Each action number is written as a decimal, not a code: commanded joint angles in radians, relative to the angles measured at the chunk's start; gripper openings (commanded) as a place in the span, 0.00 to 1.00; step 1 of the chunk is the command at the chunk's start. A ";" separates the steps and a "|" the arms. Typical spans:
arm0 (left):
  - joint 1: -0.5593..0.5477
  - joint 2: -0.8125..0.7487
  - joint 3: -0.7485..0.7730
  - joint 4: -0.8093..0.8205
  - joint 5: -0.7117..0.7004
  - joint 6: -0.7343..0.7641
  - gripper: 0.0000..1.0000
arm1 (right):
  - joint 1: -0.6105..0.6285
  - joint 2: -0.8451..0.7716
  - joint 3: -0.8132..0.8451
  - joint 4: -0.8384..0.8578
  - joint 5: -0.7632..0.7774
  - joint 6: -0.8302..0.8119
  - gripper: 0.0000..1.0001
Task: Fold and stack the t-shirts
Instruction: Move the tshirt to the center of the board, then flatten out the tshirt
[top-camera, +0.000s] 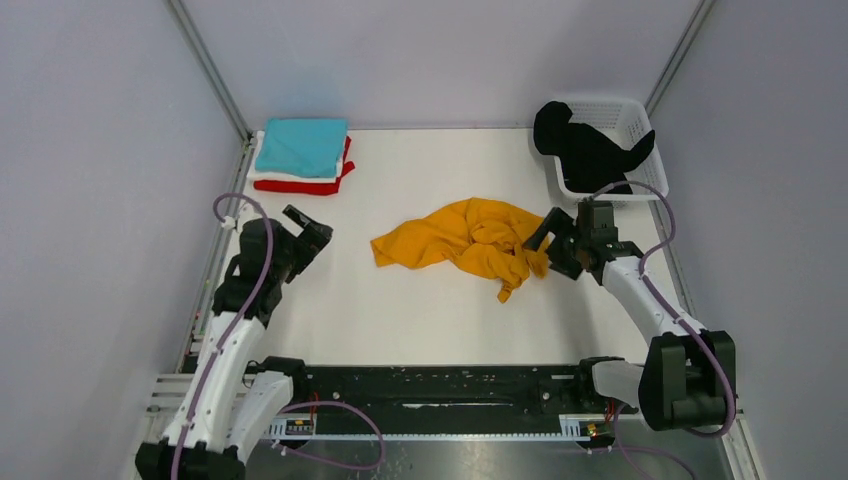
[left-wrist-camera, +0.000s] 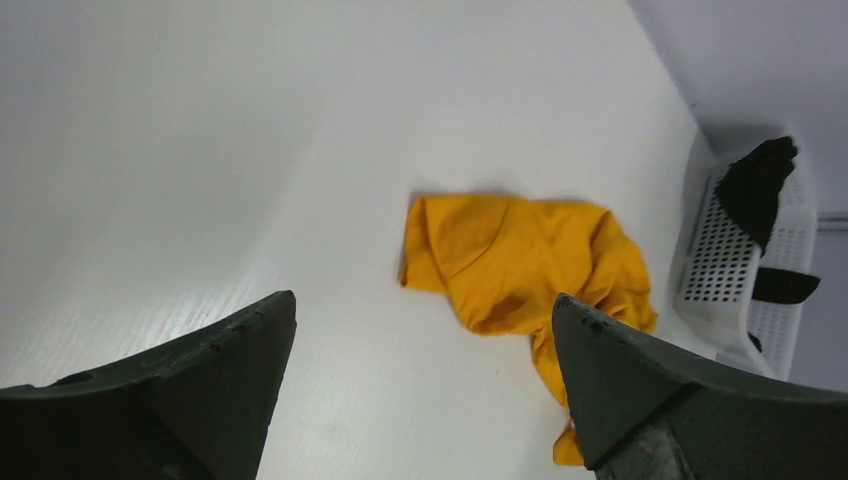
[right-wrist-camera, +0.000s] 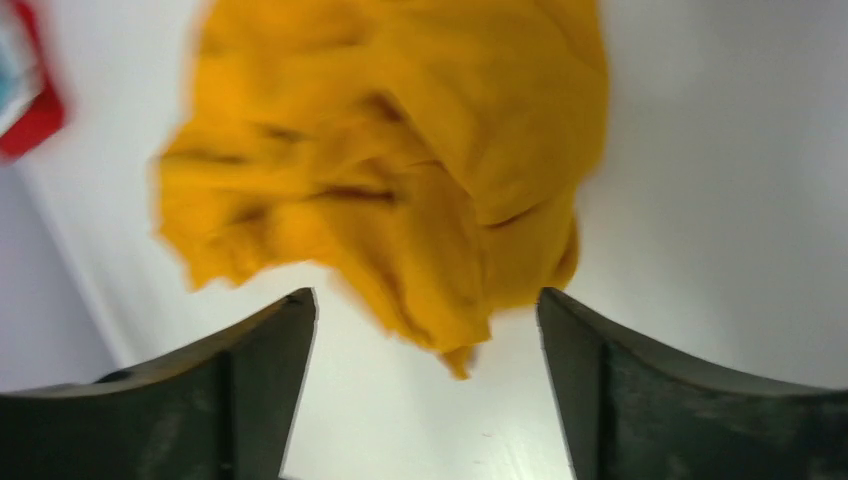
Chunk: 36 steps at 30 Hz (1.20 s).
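Note:
A crumpled mustard-orange t-shirt (top-camera: 465, 243) lies in the middle of the white table (top-camera: 400, 310). My right gripper (top-camera: 541, 255) stands open at its right edge. In the right wrist view the shirt (right-wrist-camera: 400, 150) spreads just ahead of the gripper (right-wrist-camera: 425, 295), a loose corner reaching between the fingertips, nothing pinched. My left gripper (top-camera: 310, 222) is open to the shirt's left, well apart from it; in its wrist view, gripper (left-wrist-camera: 423, 296) faces the shirt (left-wrist-camera: 520, 260). Folded teal (top-camera: 300, 145), white and red (top-camera: 305, 186) t-shirts are stacked at the back left. A black t-shirt (top-camera: 585, 150) hangs out of the basket.
A white lattice basket (top-camera: 628, 112) stands at the back right corner, seen in the left wrist view as well (left-wrist-camera: 735, 270). Grey walls and metal frame posts close in the table on three sides. The arms' rail runs along the near edge.

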 joint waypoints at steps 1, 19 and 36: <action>-0.010 0.143 -0.018 0.091 0.163 -0.011 0.99 | -0.031 -0.090 0.020 -0.055 0.229 -0.080 0.98; -0.155 0.961 0.283 0.243 0.323 0.051 0.83 | 0.363 -0.241 -0.157 -0.089 0.394 -0.078 0.88; -0.237 1.098 0.323 0.284 0.226 0.032 0.00 | 0.571 0.091 -0.332 0.389 0.641 0.043 0.71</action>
